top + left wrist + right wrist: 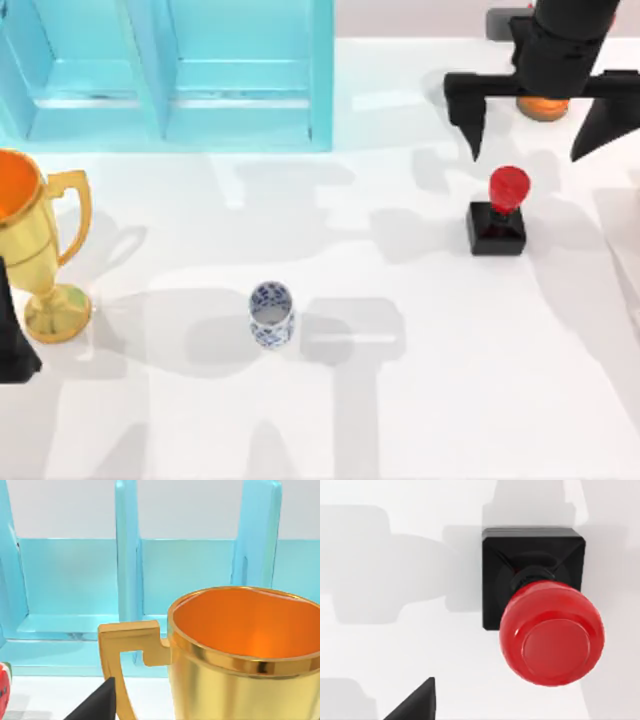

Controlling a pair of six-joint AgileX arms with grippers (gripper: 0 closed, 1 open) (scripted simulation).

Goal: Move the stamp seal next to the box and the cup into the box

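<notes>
The stamp seal (499, 213), a black square base with a glossy red knob, stands upright on the table's right side. My right gripper (528, 150) hovers open just beyond it, its fingers spread wider than the seal and touching nothing. The right wrist view looks down on the stamp seal (547, 630), with one black fingertip (417, 702) off to the side. The small blue-patterned cup (271, 313) stands upright near the table's middle. The cyan box (170, 80) lies at the back left. My left gripper (10, 350) is parked at the left edge, open.
A gold two-handled trophy (35, 250) stands at the left edge, right beside my left gripper, and looms close in the left wrist view (240, 650) before the box (190, 575). An orange trophy (543, 107) is partly hidden behind the right gripper.
</notes>
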